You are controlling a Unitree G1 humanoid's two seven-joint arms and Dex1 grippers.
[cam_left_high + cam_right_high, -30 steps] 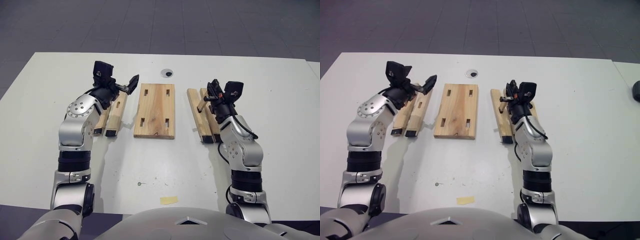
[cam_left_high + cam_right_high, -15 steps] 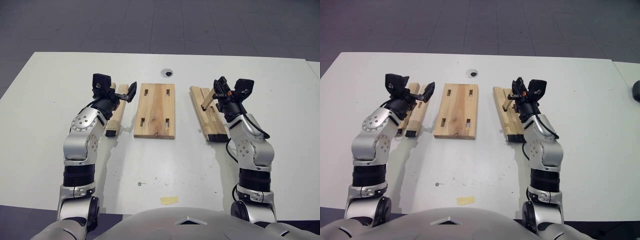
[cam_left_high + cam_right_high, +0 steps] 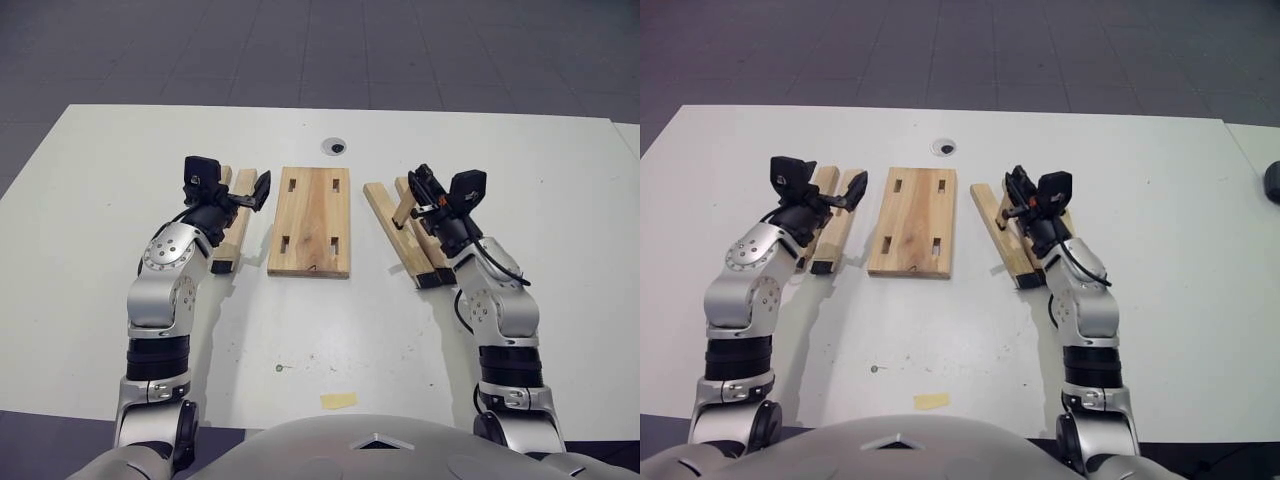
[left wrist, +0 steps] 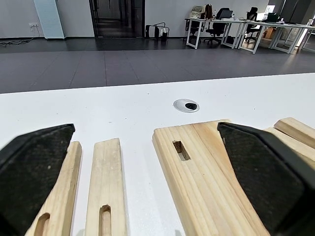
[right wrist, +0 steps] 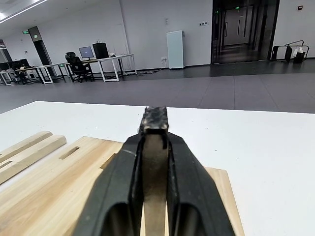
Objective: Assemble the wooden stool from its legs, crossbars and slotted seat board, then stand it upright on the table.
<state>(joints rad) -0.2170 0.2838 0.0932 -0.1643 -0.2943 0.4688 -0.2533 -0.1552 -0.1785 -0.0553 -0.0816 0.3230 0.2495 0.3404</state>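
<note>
Left eye view: a flat pale-wood seat board [image 3: 310,222] with four slots lies in the middle of the white counter [image 3: 330,330].
Left side: two slotted pale-wood legs [image 3: 236,222] lie side by side just beside the board. The left gripper [image 3: 242,193] hangs over them, jaws spread wide and holding nothing.
Right side: two long wooden legs [image 3: 400,240] lie angled beside the board. The right gripper [image 3: 424,196] is clamped on a short wooden crossbar [image 3: 405,208] that tilts down toward them; I can't tell if it touches.
Step in hand: seating that crossbar in a leg slot, I'd say.
Doing it well: square the bar's end to the slot first, then press straight in. A loose leg could skid on the smooth counter, so go slowly.
</note>
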